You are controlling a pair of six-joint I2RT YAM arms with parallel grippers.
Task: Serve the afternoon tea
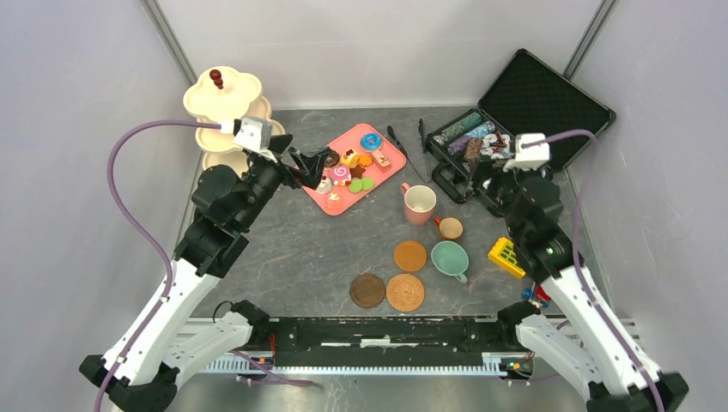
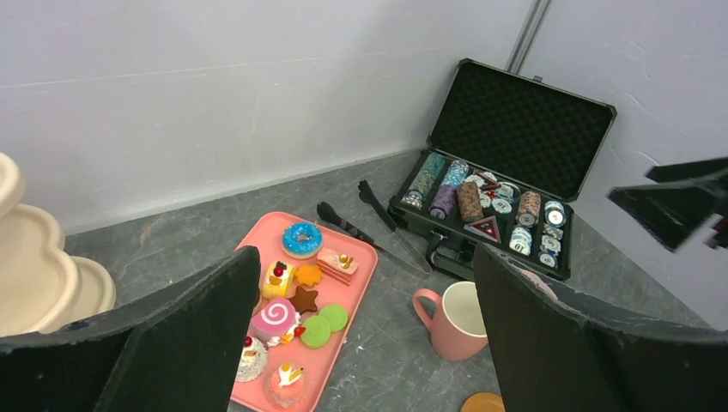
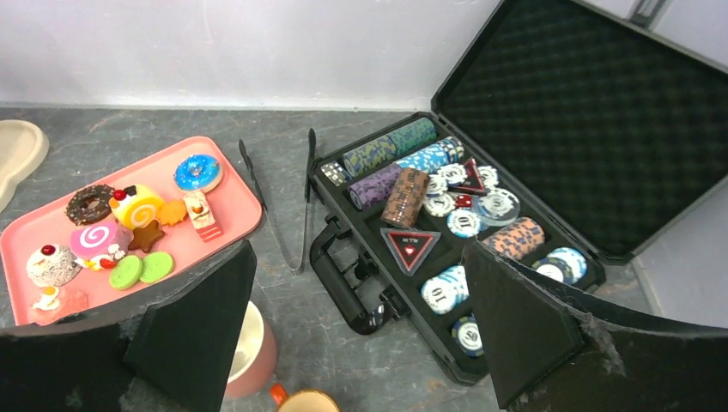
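On the grey surface (image 1: 292,257), serving looks barely begun: the pastries (image 1: 352,167) all lie on the pink tray (image 1: 339,204) at 12 o'clock, the stand (image 1: 225,99) at 10 o'clock looks bare, and the cups (image 1: 419,203) sit off the coasters (image 1: 409,255). Left pincer (image 2: 365,343) and right pincer (image 3: 356,326) both gape, empty.

Overhead view looks down; both closer wrist views face rearward, sharing the pink tray (image 3: 233,202) and case (image 2: 524,120).
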